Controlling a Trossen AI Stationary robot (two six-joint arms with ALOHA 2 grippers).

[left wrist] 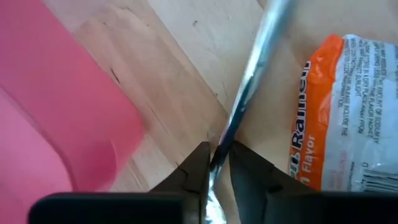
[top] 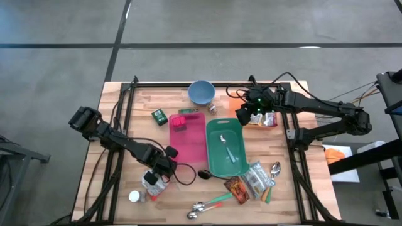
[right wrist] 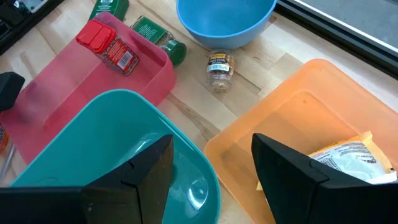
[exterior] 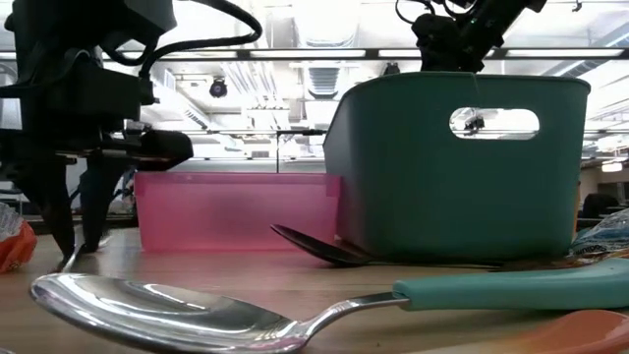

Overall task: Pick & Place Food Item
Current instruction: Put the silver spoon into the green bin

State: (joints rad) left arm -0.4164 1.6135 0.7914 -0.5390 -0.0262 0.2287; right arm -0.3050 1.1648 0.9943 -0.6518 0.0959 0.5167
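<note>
Where left hand point(left wrist: 217, 163) grips, utensil point(left wrist: 252, 81) end hidden.

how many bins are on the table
3: pink bin at centre, teal bin touching its right side, orange bin under the right gripper at the right edge, mostly hidden from above.

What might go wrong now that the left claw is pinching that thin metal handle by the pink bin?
The left gripper pinches a slim shiny utensil handle at its very fingertips, so it may slip or swivel when lifted. The ramen packet lies right beside it and might get dragged along. The pink bin is close on the other side; a swinging handle might knock it.
</note>
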